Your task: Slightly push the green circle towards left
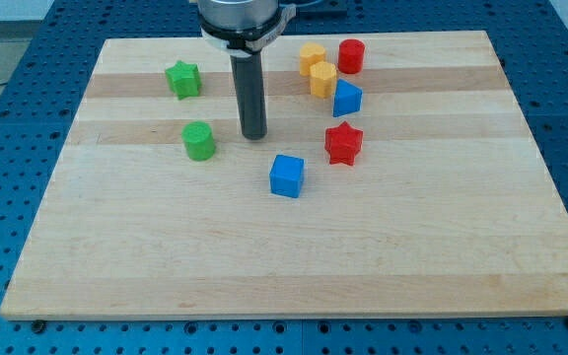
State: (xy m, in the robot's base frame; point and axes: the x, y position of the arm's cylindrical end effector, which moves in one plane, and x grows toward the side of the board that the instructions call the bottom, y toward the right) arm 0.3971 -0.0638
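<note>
The green circle (199, 141), a small bright cylinder standing upright on the table (294, 266) toward the view's left, looks light, stiff and apt to slide easily, so a gentle nudge against its right flank should do. My tip (253, 135) rests just beside it on the view's right, apart from it. There is no pincer, only the rod; a green star (182, 79) lies above, well apart.

My tip (253, 135) just right of the green circle (199, 141) on the board (412, 247), green star (182, 79) towards the view's top, blue cube (287, 176) lower right, red star (343, 143) beyond it
</note>
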